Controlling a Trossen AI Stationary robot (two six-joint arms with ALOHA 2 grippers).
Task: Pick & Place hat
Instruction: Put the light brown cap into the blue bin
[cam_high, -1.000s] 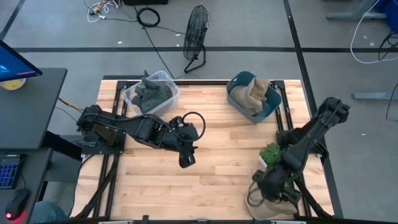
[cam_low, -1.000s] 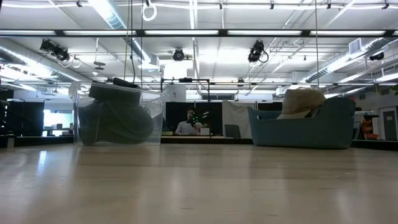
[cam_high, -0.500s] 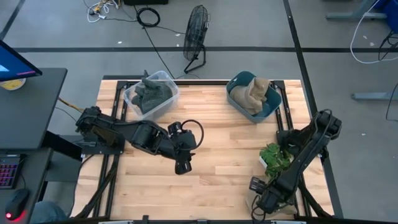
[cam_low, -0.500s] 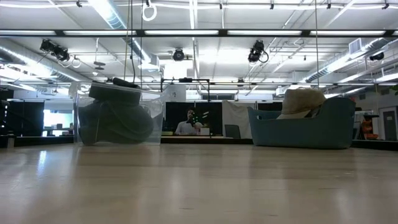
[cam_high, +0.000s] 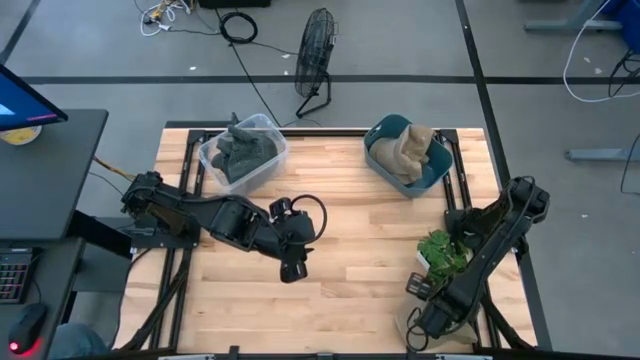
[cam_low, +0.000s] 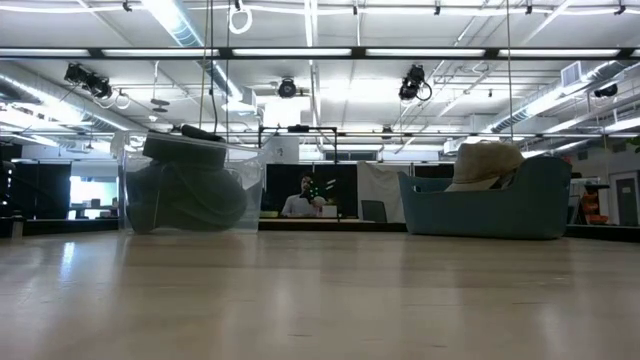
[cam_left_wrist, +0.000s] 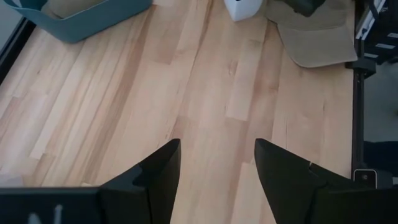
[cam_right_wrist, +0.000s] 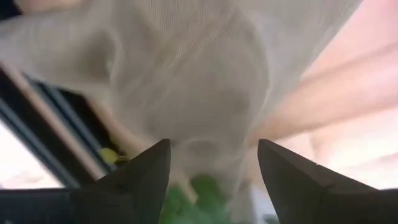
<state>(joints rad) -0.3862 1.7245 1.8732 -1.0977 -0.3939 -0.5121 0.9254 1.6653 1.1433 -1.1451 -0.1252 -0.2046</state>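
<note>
We find the beige hat (cam_high: 432, 335) at the near right corner of the surface (cam_high: 350, 250), directly beneath the right gripper (cam_high: 425, 318), whose fingers (cam_right_wrist: 137, 177) are spread wide with the cloth right ahead of them, so the right arm is plainly the nearer one. The left gripper (cam_high: 290, 268) hangs mid-surface, well apart, fingers open and empty. A small potted plant (cam_high: 440, 250) just beside the hat crowds the approach, while the teal bin (cam_high: 385, 130) with a tan hat and the clear bin (cam_high: 270, 130) of dark hats sit along the far edge.

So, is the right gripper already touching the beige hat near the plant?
Cannot tell. In the right wrist view the beige hat fills the space beyond the open right gripper, but no contact shows; the high view hides the fingertips.
</note>
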